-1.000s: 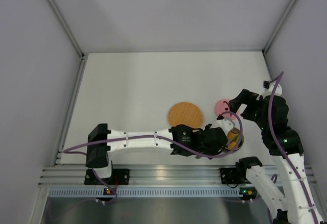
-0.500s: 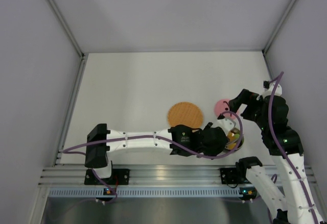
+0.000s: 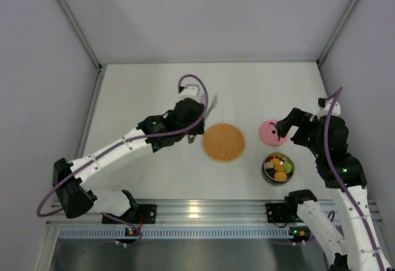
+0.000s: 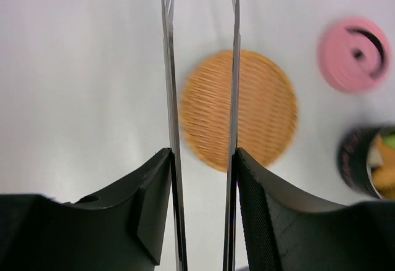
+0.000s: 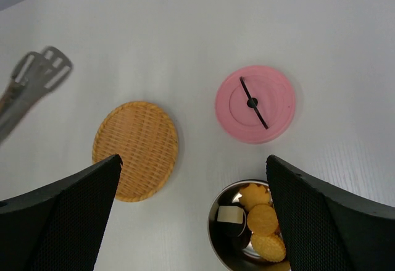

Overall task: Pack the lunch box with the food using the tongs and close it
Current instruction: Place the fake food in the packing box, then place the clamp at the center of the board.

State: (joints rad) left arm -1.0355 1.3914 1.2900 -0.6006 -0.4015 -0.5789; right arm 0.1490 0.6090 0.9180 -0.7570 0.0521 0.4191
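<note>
The lunch box is a small steel bowl standing open at the front right, also in the right wrist view. The food lies inside it, orange and yellow pieces with a dark one. Its pink lid lies flat on the table just behind it. My left gripper is shut on the tongs, whose two slim arms run forward with a gap between them and nothing in it. That gripper hangs left of the mat. My right gripper is open wide above the lid and bowl.
A round woven orange mat lies in the middle of the table, bare on top. Grey walls close the table in on the left, back and right. The arms' base rail runs along the near edge.
My left arm has swung away from over the lunch box to the back left of the mat, carrying the tongs. The bowl and its food now show. The right arm has not moved.
</note>
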